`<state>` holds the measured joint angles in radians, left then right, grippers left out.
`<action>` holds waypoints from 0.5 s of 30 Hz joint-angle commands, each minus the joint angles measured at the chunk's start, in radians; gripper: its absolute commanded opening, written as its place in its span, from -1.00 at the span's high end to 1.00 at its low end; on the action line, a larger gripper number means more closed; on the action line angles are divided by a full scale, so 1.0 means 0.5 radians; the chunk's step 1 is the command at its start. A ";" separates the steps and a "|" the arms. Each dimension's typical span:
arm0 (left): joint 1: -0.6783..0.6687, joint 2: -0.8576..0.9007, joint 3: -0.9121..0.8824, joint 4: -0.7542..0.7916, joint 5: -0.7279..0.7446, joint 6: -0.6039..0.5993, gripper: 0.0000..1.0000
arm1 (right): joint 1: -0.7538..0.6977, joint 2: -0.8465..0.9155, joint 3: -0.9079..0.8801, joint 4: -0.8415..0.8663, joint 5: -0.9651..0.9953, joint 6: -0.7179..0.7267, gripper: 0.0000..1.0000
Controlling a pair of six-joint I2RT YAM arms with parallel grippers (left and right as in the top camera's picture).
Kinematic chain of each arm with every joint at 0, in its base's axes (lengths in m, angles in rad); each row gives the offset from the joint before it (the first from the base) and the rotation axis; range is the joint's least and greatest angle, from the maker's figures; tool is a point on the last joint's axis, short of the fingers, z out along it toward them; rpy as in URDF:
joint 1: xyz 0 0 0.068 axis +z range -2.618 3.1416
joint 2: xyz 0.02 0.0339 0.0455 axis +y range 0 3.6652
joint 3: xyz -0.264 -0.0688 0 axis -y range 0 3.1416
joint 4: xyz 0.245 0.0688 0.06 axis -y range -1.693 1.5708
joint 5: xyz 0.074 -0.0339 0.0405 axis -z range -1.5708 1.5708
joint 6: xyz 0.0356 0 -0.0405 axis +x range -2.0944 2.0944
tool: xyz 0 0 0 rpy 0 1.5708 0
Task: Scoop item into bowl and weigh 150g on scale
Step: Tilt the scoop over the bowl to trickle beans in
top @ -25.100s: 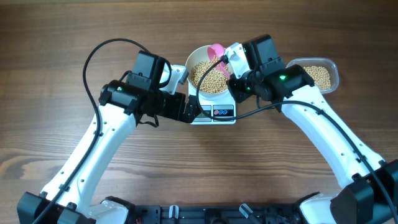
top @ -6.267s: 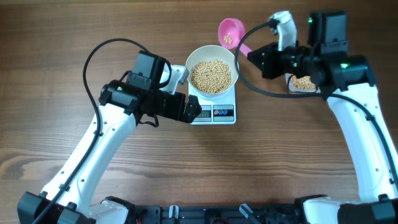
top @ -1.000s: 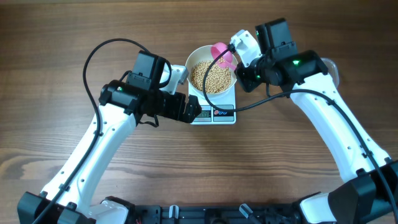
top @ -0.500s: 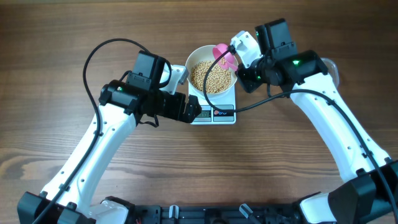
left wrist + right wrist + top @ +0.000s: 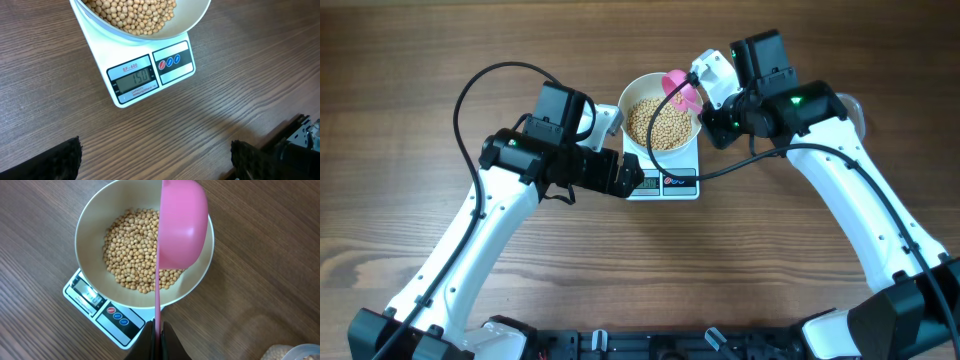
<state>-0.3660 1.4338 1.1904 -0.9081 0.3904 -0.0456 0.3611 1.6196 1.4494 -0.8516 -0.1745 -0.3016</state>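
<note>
The white bowl (image 5: 626, 104) stands on the small white scale (image 5: 665, 184), partly filled with tan beans (image 5: 660, 122). The scale's display (image 5: 134, 80) reads 150. My right gripper (image 5: 157, 330) is shut on the thin handle of a pink scoop (image 5: 182, 225). The scoop is turned on its side over the bowl's right rim (image 5: 208, 240), and part of its inside shows. My left gripper (image 5: 155, 162) stands wide open over bare wood in front of the scale (image 5: 125, 100), holding nothing. Seen from overhead, the left gripper (image 5: 623, 176) is at the scale's left front corner.
A clear plastic container (image 5: 857, 108) lies at the right, mostly hidden under my right arm; its edge (image 5: 300, 352) shows at the lower right of the right wrist view. Black cables arc over both arms. Bare wooden table (image 5: 650, 270) lies in front of the scale.
Nothing has moved over the last second. Several seconds ago my right gripper held the scoop beyond the bowl with a few beans in it; it is now tipped over the bowl's rim.
</note>
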 commanded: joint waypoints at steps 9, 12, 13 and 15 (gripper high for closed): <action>0.001 0.008 0.010 0.005 0.019 0.031 -1.00 | 0.005 -0.011 0.048 0.002 -0.011 -0.008 0.91; 0.001 0.008 0.010 0.005 0.019 0.031 -1.00 | 0.005 -0.011 0.048 0.003 -0.011 -0.002 0.91; 0.001 0.008 0.010 0.005 0.019 0.031 -1.00 | 0.005 -0.011 0.048 0.003 -0.011 -0.003 0.91; 0.001 0.008 0.010 0.005 0.019 0.031 -1.00 | 0.005 -0.011 0.048 0.002 -0.011 -0.004 0.91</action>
<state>-0.3660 1.4338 1.1904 -0.9081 0.3904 -0.0456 0.3611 1.6196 1.4494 -0.8520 -0.1745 -0.3012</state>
